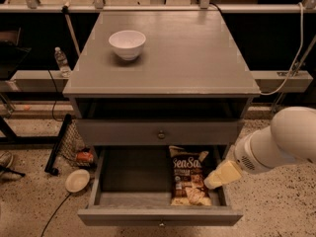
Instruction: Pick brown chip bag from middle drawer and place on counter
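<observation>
Currently the drawer stands pulled fully out at the bottom of the cabinet, its grey inside exposed. The bag lies flat in the right half of the drawer, lengthwise front to back, with the white lettering at its far end and the pictured chips nearer the drawer front. The left half of the drawer floor shows only bare grey board.

The gripper enters from the right on a white arm and points down and to the left over the drawer's right side. Its cream tip lines up with the right edge of the bag, about midway along it. Contact with the bag cannot be confirmed, and whether the gripper is spread or closed cannot be told from this angle.

The counter carries a white bowl at its far left. One tier above the open drawer, a knobbed drawer front is closed. On the floor to the left lies a pale round dish, and a water bottle stands on a ledge behind
</observation>
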You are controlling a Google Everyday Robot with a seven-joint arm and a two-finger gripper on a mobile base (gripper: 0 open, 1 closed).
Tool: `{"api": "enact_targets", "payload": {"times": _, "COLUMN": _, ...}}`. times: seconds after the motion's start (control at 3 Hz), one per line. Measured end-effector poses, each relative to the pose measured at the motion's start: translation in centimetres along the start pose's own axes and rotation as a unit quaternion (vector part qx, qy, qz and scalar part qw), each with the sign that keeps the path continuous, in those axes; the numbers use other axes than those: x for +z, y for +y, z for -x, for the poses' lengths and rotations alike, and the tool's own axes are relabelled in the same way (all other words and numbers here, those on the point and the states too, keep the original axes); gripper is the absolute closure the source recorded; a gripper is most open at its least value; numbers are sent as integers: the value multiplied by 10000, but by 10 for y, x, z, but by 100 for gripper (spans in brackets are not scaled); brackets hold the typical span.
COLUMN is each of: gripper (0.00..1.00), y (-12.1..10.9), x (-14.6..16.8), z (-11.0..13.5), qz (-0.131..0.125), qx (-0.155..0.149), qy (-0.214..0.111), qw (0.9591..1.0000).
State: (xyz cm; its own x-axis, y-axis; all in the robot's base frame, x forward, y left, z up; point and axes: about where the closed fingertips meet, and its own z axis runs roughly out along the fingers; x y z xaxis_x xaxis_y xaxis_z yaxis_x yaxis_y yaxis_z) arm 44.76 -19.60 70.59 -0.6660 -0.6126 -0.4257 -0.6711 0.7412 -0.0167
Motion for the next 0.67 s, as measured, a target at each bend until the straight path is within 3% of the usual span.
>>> {"api": "enact_targets", "payload": {"times": 0.33, "gripper": 0, "y": 0, "x": 0, "z": 0, "qz": 0, "qx": 0, "qy": 0, "qw": 10000}}
{"api": "enact_targets", "payload": {"times": 0.67, "gripper": 0, "y": 0, "x": 30, "z": -7, "qz": 126, "qx": 234, "qy": -48, "qw": 9996}}
